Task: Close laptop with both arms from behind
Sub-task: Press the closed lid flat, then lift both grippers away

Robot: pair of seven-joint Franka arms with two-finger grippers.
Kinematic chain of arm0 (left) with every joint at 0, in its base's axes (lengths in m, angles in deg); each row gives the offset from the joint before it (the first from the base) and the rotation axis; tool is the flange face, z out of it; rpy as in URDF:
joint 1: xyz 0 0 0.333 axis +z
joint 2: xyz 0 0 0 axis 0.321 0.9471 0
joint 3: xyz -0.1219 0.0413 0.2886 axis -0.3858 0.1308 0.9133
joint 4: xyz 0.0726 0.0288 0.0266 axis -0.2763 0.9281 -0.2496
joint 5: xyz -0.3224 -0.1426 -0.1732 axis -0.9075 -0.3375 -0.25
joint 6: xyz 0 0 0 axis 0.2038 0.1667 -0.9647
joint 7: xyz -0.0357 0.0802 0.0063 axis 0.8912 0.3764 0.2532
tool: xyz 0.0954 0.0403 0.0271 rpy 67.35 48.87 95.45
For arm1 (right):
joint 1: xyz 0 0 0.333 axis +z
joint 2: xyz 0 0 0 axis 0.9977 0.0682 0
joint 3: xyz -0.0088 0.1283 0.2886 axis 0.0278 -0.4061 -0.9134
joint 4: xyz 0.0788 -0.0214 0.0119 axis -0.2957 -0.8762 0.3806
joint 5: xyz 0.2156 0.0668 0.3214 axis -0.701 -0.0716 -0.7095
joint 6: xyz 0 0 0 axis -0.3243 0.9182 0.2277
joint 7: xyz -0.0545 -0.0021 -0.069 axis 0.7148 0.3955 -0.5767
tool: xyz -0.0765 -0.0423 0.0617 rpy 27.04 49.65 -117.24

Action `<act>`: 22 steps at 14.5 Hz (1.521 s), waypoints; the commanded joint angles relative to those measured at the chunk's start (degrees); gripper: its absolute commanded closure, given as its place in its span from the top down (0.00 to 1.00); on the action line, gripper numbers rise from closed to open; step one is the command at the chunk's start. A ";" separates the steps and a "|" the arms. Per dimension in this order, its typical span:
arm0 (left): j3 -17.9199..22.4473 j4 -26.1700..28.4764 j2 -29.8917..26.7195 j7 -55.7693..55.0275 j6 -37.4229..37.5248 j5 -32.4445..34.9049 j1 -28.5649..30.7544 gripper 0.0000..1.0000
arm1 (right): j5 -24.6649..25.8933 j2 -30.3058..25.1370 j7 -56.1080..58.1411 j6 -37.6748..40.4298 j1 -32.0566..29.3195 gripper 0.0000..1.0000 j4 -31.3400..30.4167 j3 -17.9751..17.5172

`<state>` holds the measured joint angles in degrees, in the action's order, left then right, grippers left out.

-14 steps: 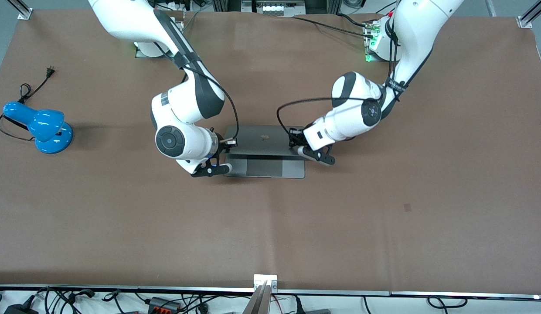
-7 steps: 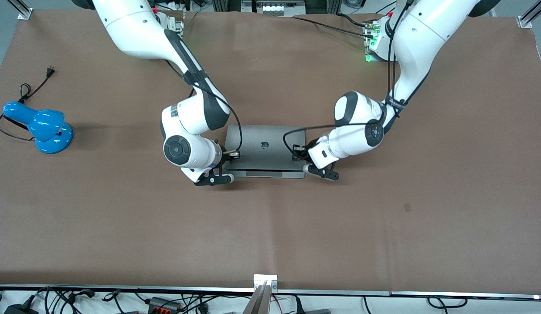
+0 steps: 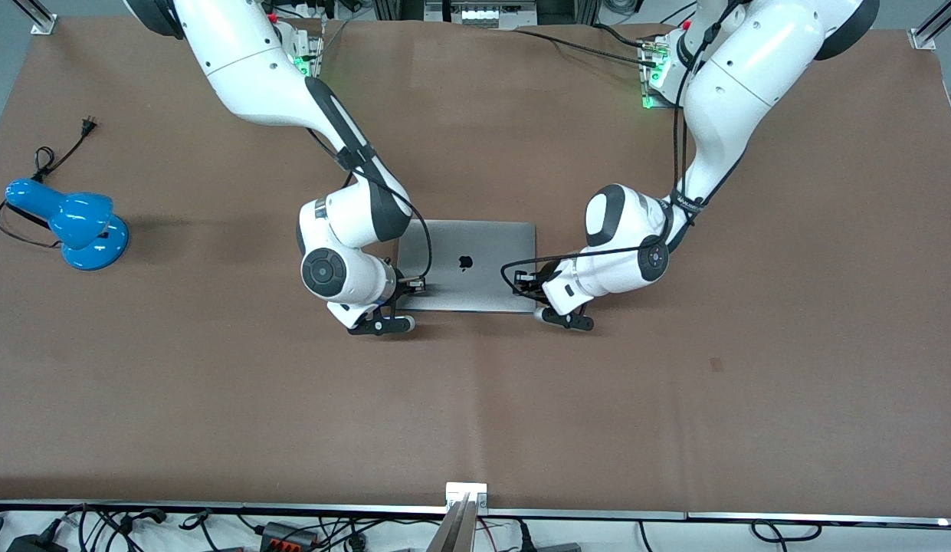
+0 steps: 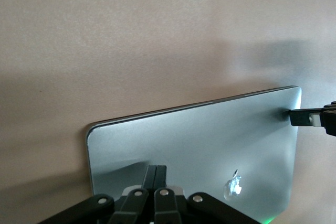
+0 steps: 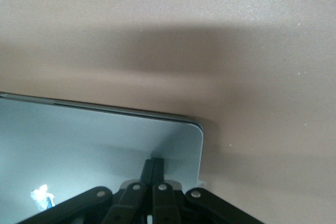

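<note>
Silver laptop lies shut on the counter, left gripper and right gripper pressing its lid, fingers together.

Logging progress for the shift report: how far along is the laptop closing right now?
Nearly finished. The laptop lies flat on the table, lid down, logo up, no keyboard showing. In hand: the left pincer and right pincer, both shut, rest on the lid's two ends near the edge closest to the front camera. Left: lifting both arms away. The wrist views show only a thin seam, so full closure seems likely.
</note>
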<state>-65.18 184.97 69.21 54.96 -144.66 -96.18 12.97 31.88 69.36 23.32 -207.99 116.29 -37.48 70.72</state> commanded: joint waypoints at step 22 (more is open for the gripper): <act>4.45 -11.44 -16.25 0.87 47.38 25.36 10.57 0.00 | 8.75 -8.42 -0.26 14.84 -0.32 0.00 1.90 5.09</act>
<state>-60.76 176.66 53.07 55.08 -103.74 -75.83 22.21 38.30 64.02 23.33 -196.78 116.06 -34.19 74.87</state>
